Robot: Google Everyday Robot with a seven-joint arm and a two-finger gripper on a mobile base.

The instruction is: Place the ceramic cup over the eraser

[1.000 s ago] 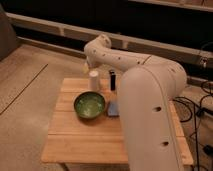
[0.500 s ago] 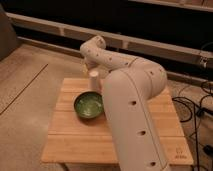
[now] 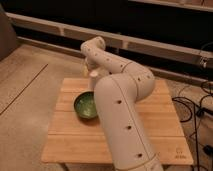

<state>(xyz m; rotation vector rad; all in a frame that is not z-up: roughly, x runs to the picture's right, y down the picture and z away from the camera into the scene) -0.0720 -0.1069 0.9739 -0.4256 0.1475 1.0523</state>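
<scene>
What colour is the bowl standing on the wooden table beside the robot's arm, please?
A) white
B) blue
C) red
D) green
D: the bowl on the wooden table is plainly green; the gripper is beyond it, near the table's far edge, at the ceramic cup.

The table [image 3: 165, 125] is pale wood in planks, matt, with faint grain. The arm [image 3: 120, 100] wears a smooth off-white shell that looks like plastic, with a soft sheen. Its gripper [image 3: 91, 69], just above centre-left of the frame over the table's far edge, has the same pale casing. The green bowl [image 3: 86, 106] is glossy. The floor [image 3: 25, 95] is dull and speckled.
</scene>
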